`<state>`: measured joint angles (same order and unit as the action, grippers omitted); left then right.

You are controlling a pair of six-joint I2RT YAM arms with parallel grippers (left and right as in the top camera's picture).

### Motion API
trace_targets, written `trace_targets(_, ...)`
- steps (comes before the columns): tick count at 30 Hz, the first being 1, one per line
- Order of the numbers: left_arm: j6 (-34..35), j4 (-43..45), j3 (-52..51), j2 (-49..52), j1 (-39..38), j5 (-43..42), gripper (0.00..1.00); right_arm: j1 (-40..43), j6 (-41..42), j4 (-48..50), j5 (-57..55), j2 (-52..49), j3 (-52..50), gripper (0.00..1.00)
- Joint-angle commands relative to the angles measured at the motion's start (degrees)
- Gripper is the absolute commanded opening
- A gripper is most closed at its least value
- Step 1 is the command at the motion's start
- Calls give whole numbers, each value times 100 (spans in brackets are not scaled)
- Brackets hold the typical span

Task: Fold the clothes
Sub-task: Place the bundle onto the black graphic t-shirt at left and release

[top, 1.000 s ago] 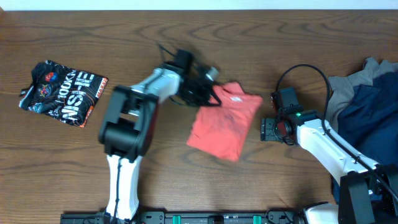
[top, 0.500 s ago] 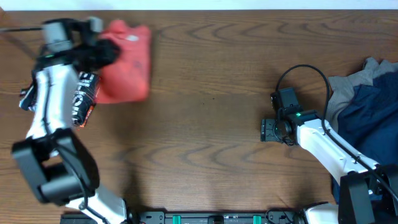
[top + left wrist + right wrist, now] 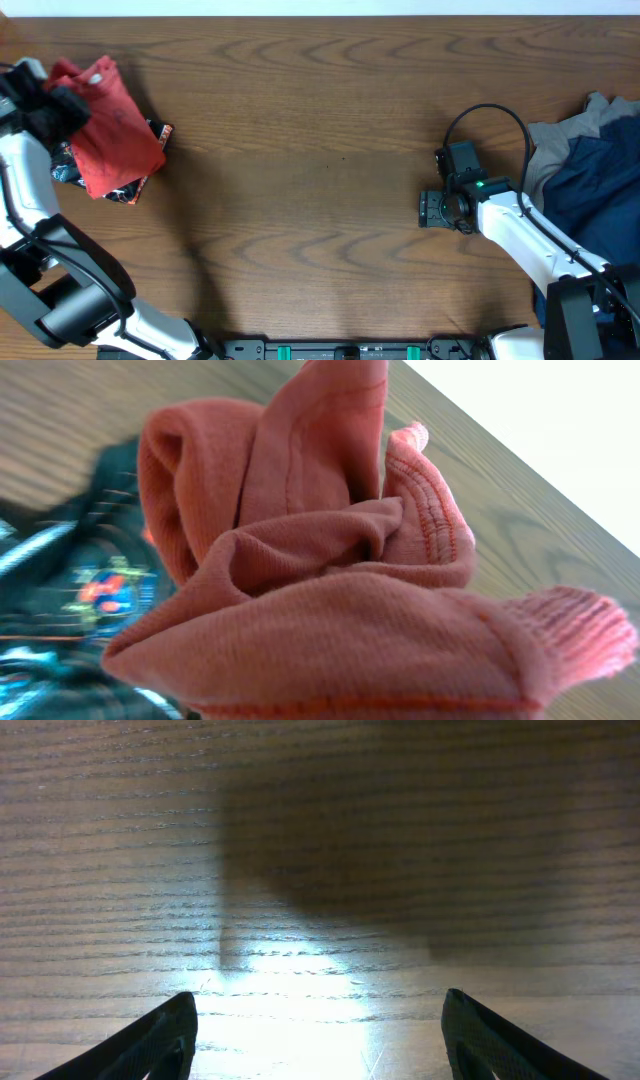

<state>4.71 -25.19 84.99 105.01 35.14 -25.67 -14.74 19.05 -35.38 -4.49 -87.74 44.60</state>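
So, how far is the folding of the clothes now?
Done: a black printed garment lies folded at the left. In hand: the left gripper holds the red shirt over it. Left: the grey garment and the navy garment lie heaped at the right edge; the right gripper is open.

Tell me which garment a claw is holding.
The coral-red shirt at far left: the left claw is shut on it, over the black printed garment. The grey garment and navy garment at right lie untouched; the right claw is open.
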Motion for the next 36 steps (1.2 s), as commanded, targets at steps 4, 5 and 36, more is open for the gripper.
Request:
trace_targets(4,33,68,74,127,179,92,51,17,20,-22,0,-13,28,77)
trace_targets(5,33,68,74,142,197,92,83,17,20,-26,2,-13,28,77)
trace_targets(36,498,-229,72,153,-1213,-907,100,17,726,605,754,-13,28,88)
